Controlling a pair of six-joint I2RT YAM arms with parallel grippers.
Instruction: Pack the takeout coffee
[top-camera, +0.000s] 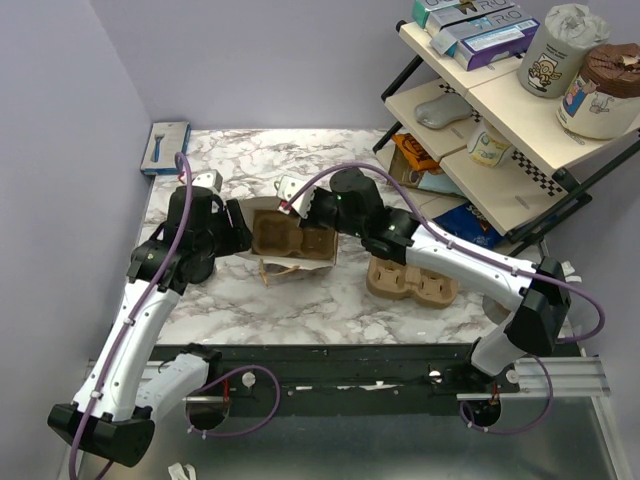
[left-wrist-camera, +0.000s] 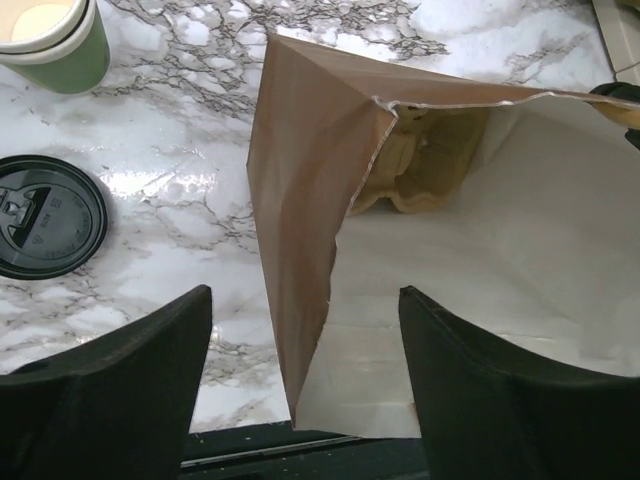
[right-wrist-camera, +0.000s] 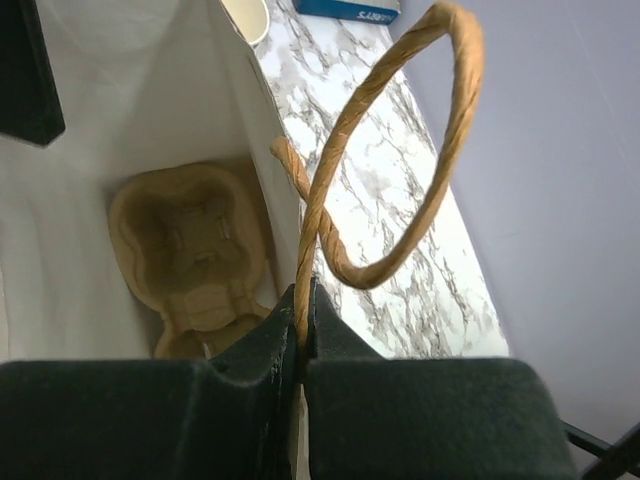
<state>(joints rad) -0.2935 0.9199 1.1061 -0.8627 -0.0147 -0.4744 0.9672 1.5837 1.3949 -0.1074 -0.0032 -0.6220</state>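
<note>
The green cup (left-wrist-camera: 45, 40), cropped at the corner, stands on the table (left-wrist-camera: 180, 200) beside its loose black lid (left-wrist-camera: 45, 215), embossing unreadable. The left tool (left-wrist-camera: 303, 300) is spread astride the paper bag (left-wrist-camera: 300, 180); the right tool (right-wrist-camera: 303, 310) pinches its rim.

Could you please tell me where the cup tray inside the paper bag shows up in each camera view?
Top external: the cup tray is left of centre, inside the paper bag.
Left wrist: upper middle, glimpsed through the bag's mouth.
Right wrist: lower left, at the bag's bottom.
Shared landmark: the paper bag around it, seen in all three views.
</note>
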